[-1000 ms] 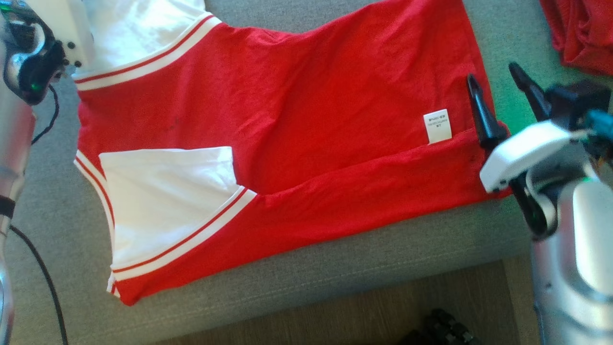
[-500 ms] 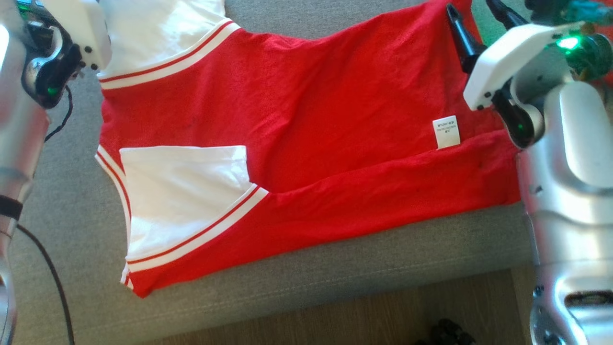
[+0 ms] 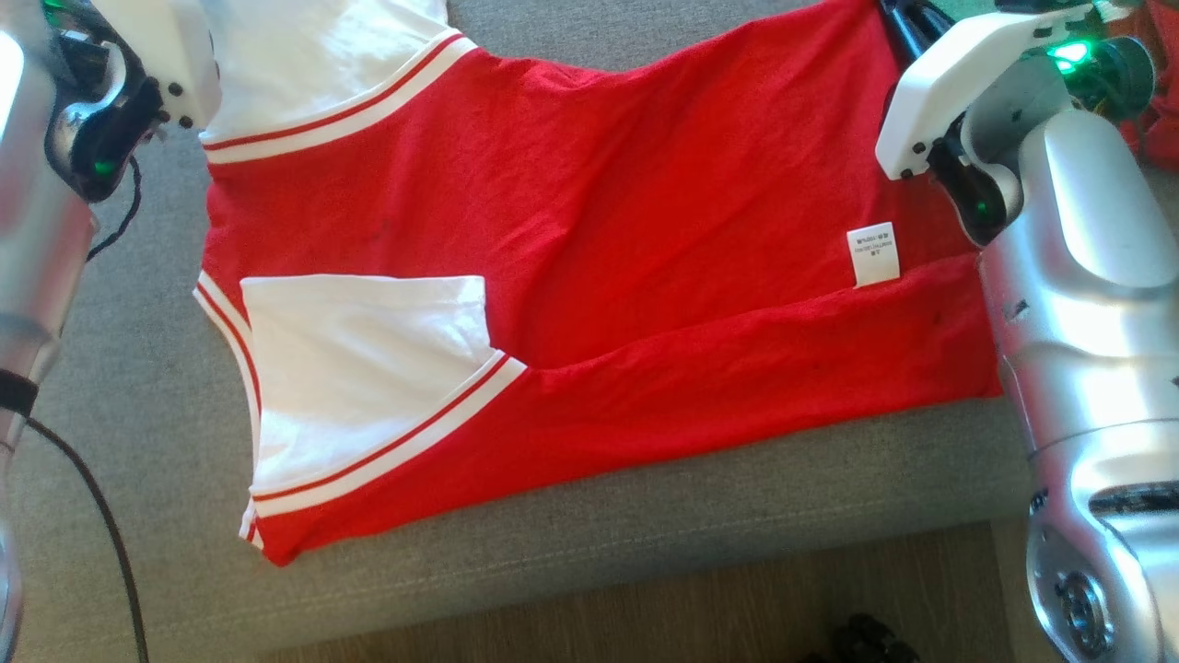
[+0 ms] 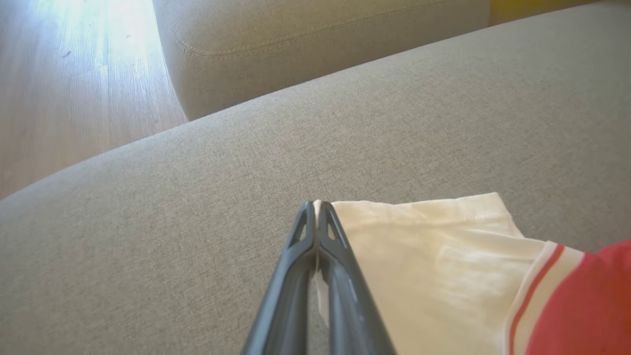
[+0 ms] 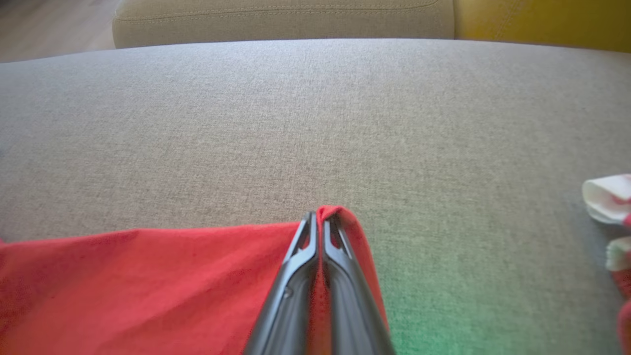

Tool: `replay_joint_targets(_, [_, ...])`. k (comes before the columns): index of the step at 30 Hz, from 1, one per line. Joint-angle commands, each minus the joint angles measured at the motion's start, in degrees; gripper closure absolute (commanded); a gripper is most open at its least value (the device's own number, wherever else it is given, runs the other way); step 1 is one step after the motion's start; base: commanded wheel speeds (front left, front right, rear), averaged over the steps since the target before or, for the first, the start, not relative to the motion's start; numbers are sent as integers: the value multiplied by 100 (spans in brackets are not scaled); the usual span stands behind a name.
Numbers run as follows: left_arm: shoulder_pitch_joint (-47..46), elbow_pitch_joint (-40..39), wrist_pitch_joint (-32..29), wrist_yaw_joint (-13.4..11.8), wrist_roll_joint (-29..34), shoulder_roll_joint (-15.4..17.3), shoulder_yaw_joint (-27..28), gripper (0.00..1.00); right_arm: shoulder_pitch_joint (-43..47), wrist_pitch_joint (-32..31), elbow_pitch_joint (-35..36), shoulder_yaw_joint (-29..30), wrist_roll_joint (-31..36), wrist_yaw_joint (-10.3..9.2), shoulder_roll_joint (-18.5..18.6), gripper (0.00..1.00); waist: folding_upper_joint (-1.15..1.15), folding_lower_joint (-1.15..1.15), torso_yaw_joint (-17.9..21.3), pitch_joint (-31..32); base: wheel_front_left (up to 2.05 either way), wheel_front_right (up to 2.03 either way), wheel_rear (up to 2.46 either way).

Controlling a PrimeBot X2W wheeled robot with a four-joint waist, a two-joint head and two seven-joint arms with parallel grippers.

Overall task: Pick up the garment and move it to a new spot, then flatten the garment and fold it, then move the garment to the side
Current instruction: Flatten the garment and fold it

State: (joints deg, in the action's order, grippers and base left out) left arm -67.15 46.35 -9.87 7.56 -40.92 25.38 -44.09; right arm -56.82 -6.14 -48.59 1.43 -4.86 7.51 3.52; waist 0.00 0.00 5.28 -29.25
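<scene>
A red garment (image 3: 589,230) with white sleeves lies spread on the grey couch seat (image 3: 645,516), a white label (image 3: 872,254) near its right hem. The near sleeve (image 3: 359,359) is folded onto the body. My left gripper (image 4: 315,203) is shut on the edge of the far white sleeve (image 4: 443,266). In the head view its wrist (image 3: 110,83) sits at the top left. My right gripper (image 5: 319,214) is shut on the far red hem corner (image 5: 345,222); its fingers (image 3: 907,23) run off the top of the head view.
Another red garment (image 3: 1156,120) lies at the far right, with its red and white cloth (image 5: 609,197) beside my right gripper. Other upholstered seats stand beyond. The seat's front edge drops to a wooden floor (image 3: 645,608). A black cable (image 3: 92,516) hangs at the left.
My right gripper has moved from the near right hem, where it stood open, to the far hem corner and shut on it. The whole picture has shifted slightly with the camera.
</scene>
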Motion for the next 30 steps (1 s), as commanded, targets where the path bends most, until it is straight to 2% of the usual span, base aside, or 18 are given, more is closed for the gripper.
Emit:
replay_joint_targets(1, [-340,-144,148,-8,-4,335,118,100,-212,130,64,-75,58,-2,-64,100,0,0,1,4,0,0,0])
replay_joint_targets(6, [-510,-80,834,-97,150,402,188,100,-473,442,-199,113,108,-2,-64,100,0,0,8,17,0,0,0])
replay_joint_targets(16, [-830,-9,2210,-100,403,362,290,100,-961,1150,-537,484,162,-2,-64,100,0,0,-34,91,0,0,0])
replay_joint_targets(21, [-693,-72,2408,-63,323,291,345,100,-983,1261,-711,466,322,-2,-16,100,0,0,-114,181,0,0,0])
replay_joint_targets(26, [-208,-473,2471,-41,241,268,385,100,-669,1340,-780,328,303,-2,133,100,0,0,-226,382,0,0,0])
replay_joint_targets(30, [496,-1205,2483,-70,165,383,576,100,-231,1378,-690,158,161,-2,321,100,0,0,-346,613,0,0,0])
